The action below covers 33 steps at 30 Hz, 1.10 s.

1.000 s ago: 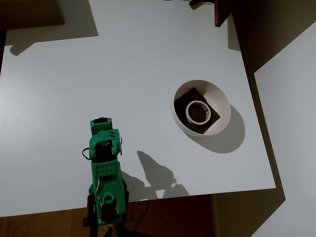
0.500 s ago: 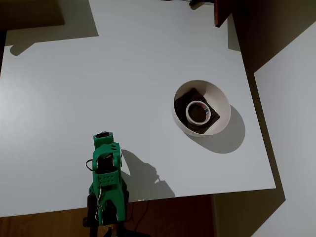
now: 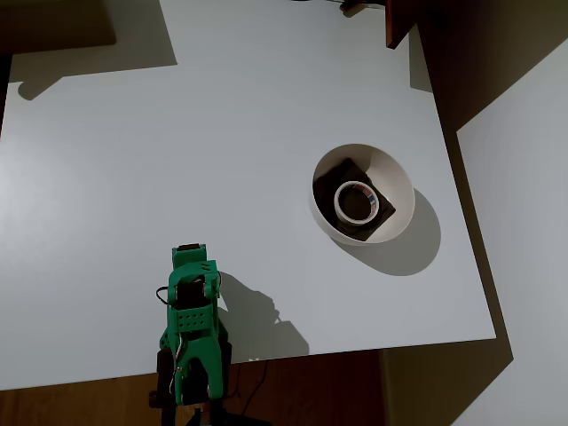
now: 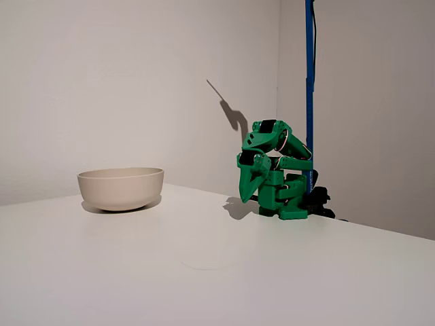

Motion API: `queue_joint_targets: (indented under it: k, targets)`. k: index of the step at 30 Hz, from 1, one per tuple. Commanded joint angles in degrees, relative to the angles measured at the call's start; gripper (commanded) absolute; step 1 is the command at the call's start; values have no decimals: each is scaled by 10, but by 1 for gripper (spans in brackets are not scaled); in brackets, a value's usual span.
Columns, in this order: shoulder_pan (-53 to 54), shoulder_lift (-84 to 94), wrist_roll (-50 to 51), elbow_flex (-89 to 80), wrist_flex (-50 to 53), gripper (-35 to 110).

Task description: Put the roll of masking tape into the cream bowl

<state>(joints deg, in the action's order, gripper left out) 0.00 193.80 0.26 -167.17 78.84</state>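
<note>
The roll of masking tape [image 3: 357, 201] lies flat inside the cream bowl [image 3: 398, 182], on the dark square pad [image 3: 333, 182] at its bottom. In the fixed view the bowl [image 4: 121, 187] stands at the left and its wall hides the tape. The green arm [image 3: 192, 306] is folded up over its base at the table's lower edge, far left of the bowl. My gripper [image 4: 247, 197] points down at the table beside the base, fingers together in a narrow wedge with nothing between them.
The white table [image 3: 177, 160] stretches bare between arm and bowl. A blue pole [image 4: 309, 81] rises behind the arm's base. A dark reddish-brown object [image 3: 399, 22] juts in at the table's top right edge.
The arm has drawn back toward its base and folded lower. The tape and bowl have not moved.
</note>
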Motion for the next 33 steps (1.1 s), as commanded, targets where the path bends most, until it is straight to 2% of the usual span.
queue_joint_targets:
  k: [1,6,33]
  targets:
    - [-1,4,6,3,5,-4]
    - [0,4,7,3,5,-1]
    - [0,4,7,3,5,-8]
